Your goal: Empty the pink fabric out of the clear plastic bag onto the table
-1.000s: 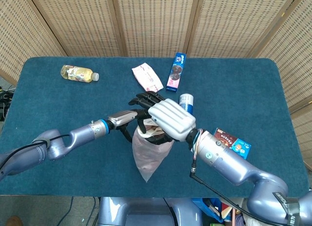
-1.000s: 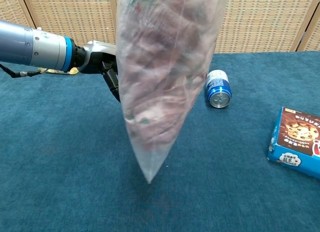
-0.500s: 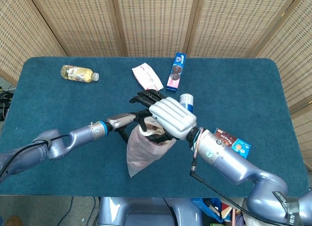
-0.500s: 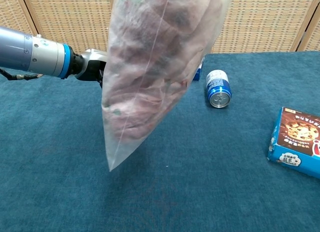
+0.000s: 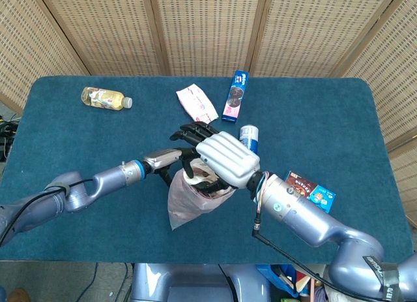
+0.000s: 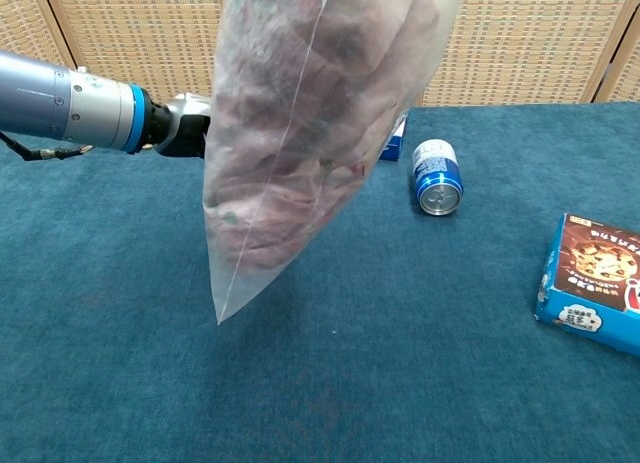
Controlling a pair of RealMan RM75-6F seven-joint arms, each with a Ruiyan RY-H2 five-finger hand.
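Pink fabric (image 6: pixel 300 133) fills the clear plastic bag (image 6: pixel 290 183), which hangs in the air above the blue table (image 5: pixel 71 145), its pointed bottom corner lowest and swung toward the left arm's side. We take the blue can (image 5: pixel 249 137) as landmark: the bag hangs just left of it and nearer the robot. From the chest view the bag's top runs off the frame, so its mouth and both grips are cut off there.

From the head view the right hand (image 5: pixel 225 160) covers the bag's mouth, its white back toward us and some fingers curled down on the rim; we read it as gripping the bag. The left hand (image 5: pixel 190 140), silver-backed, shows plainly left of the right one; some of the right hand's fingertips stick out away from the can. We cannot tell whether the left hand pinches the bag.

Beyond the can lie a blue snack packet (image 5: pixel 235 95) and a white-and-pink pouch (image 5: pixel 196 102). Far left of the can, a bottle (image 5: pixel 106 98) lies on its side. A biscuit box (image 6: pixel 595 285) sits right of the can, partly hidden by the right forearm from above
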